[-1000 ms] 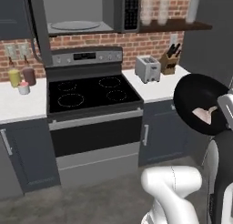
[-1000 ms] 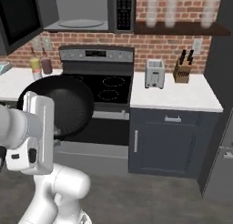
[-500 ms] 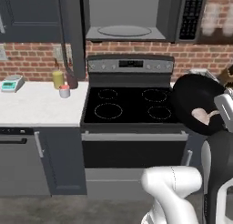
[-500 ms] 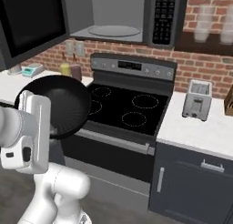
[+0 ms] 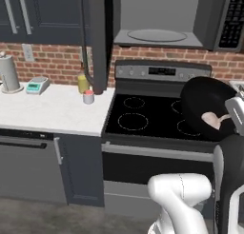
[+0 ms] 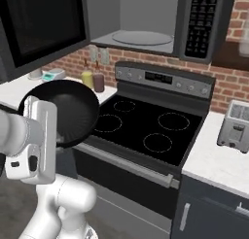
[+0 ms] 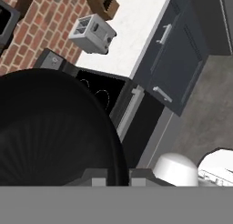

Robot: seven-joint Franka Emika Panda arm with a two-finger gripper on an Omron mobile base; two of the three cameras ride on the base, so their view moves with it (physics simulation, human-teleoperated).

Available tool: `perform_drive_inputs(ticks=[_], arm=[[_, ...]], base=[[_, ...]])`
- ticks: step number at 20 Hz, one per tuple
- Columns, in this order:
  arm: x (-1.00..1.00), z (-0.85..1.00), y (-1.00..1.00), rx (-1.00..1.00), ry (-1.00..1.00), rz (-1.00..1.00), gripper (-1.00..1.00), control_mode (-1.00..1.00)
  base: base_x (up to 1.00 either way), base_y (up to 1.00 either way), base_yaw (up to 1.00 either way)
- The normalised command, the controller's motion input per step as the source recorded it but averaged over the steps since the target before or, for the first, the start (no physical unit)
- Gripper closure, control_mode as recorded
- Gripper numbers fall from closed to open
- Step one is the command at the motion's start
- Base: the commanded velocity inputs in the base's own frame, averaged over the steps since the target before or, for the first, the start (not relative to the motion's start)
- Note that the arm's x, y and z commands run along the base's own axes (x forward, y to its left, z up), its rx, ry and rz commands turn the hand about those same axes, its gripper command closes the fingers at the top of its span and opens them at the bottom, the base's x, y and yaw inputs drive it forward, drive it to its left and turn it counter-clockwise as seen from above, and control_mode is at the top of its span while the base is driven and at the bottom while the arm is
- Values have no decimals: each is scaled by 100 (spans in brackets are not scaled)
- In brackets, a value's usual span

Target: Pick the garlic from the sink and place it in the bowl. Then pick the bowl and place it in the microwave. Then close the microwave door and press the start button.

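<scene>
The glossy black bowl (image 5: pixel 205 102) hangs tilted in front of the stove, held by its rim. Inside it lies the whitish-pink garlic (image 5: pixel 211 119). My gripper (image 7: pixel 119 178) is shut on the rim of the bowl (image 7: pixel 50 127), which takes up the left of the hand view. In the right base view the bowl (image 6: pixel 65 111) sits just past my white hand. The microwave (image 5: pixel 157 35) stands open above the stove, its grey interior and glass turntable (image 6: pixel 142 37) showing. The microwave door (image 6: pixel 44 24) swings out to the left. The sink is out of view.
The black stove (image 5: pixel 152 116) with burner rings lies below the microwave. Left of it a white counter (image 5: pixel 43 112) carries a small scale (image 5: pixel 37 85), bottles (image 5: pixel 84 83) and a paper towel holder (image 5: pixel 9 73). A toaster (image 6: pixel 234 131) stands on the right counter.
The whole scene has slid right in both base views as the base turned left; the open microwave is now straight ahead. The bowl with the garlic stays in my gripper.
</scene>
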Motion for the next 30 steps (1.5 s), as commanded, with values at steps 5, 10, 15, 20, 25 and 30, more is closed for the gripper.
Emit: perform_drive_inputs(ticks=[5, 10, 15, 20, 25, 30], arm=[[0, 0, 0, 0, 0, 0, 100, 100], [0, 0, 0, 0, 0, 0, 100, 100], [0, 0, 0, 0, 0, 0, 100, 100], [0, 0, 0, 0, 0, 0, 100, 100], [0, 0, 0, 0, 0, 0, 100, 100], [0, 0, 0, 0, 0, 0, 100, 100]], base=[[53, 12, 18], [84, -11, 21], [43, -38, 24], [24, -47, 31], [0, -48, 36], [16, -41, 17]])
